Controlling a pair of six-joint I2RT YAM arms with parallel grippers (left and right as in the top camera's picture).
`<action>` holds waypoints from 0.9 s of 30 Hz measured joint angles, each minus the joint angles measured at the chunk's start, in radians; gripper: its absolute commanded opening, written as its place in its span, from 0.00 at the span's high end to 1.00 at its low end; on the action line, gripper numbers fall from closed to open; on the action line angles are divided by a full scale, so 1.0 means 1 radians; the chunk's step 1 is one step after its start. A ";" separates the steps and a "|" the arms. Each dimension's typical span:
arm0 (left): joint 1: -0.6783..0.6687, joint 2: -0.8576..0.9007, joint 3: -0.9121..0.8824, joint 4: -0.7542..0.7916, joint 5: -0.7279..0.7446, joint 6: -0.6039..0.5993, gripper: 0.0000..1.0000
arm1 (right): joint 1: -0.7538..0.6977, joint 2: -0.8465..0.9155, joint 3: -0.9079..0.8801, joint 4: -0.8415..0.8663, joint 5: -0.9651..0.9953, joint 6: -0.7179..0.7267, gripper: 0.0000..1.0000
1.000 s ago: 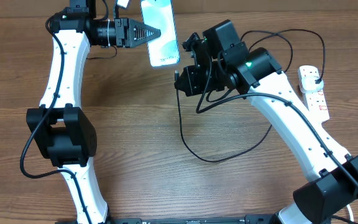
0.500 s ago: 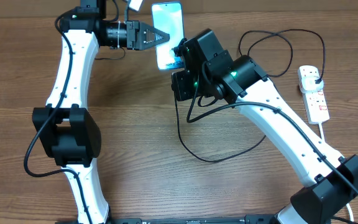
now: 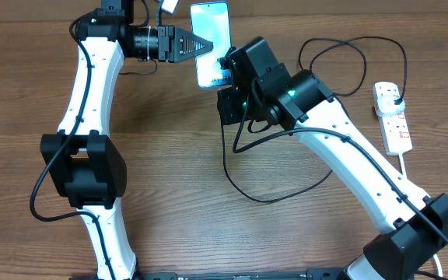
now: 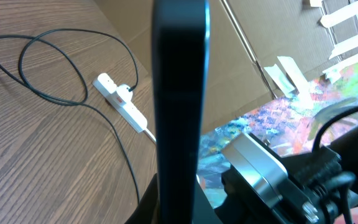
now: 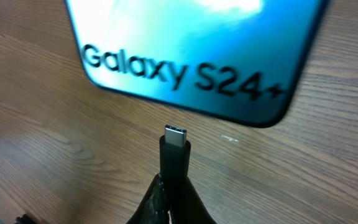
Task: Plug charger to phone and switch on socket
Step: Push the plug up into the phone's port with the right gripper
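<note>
Little moved, right end effector point(image 5: 173, 190) clamped on one charger point(image 5: 174, 148), left end effector point(image 3: 205, 47) gripping one phone point(image 3: 211, 23), one socket point(image 3: 393, 117) apart

Two pincers working. One phone point(image 3: 211, 31) in left pincer point(image 3: 201, 47), one charger point(image 5: 174, 150) in right pincer point(image 5: 174, 190). One socket point(image 3: 393, 117), well off both.

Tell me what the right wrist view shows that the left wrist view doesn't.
Right wrist only: the charger tip pinched in the right hand, just short of the bottom edge of the phone, whose screen reads Galaxy S24+. Left wrist only: the power strip and the looped black cable on the table. Both: the phone, edge-on in the left wrist view.
</note>
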State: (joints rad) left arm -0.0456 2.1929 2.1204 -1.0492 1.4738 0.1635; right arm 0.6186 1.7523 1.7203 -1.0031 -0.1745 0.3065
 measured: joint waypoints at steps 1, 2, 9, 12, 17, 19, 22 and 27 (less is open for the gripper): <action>0.000 0.000 0.000 0.000 0.000 0.000 0.96 | 0.005 0.000 0.000 0.000 0.001 0.001 0.96; 0.000 0.000 0.000 0.000 0.000 0.000 0.96 | 0.005 0.000 0.000 0.000 0.003 0.003 0.96; 0.000 0.000 0.000 0.000 0.000 -0.001 0.96 | 0.010 0.000 0.000 0.001 0.025 0.008 0.96; 0.000 0.000 0.000 0.000 0.000 -0.004 0.96 | 0.010 0.000 0.000 0.001 0.026 0.008 0.96; 0.000 0.000 0.000 0.000 0.000 -0.012 0.96 | 0.011 0.000 0.000 0.003 0.030 0.008 0.96; 0.000 0.000 0.000 0.000 0.001 -0.016 0.96 | 0.011 0.000 0.000 0.008 0.032 0.009 0.96; 0.000 0.000 0.000 0.000 0.004 -0.026 0.96 | 0.011 0.000 0.000 0.017 0.034 0.018 0.96; 0.000 0.000 0.000 0.000 0.009 -0.031 0.96 | 0.011 0.000 0.000 0.019 0.036 0.027 0.96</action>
State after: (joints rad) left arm -0.0456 2.1929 2.1204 -1.0496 1.4830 0.1329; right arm 0.6292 1.7523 1.7203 -0.9840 -0.1383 0.3340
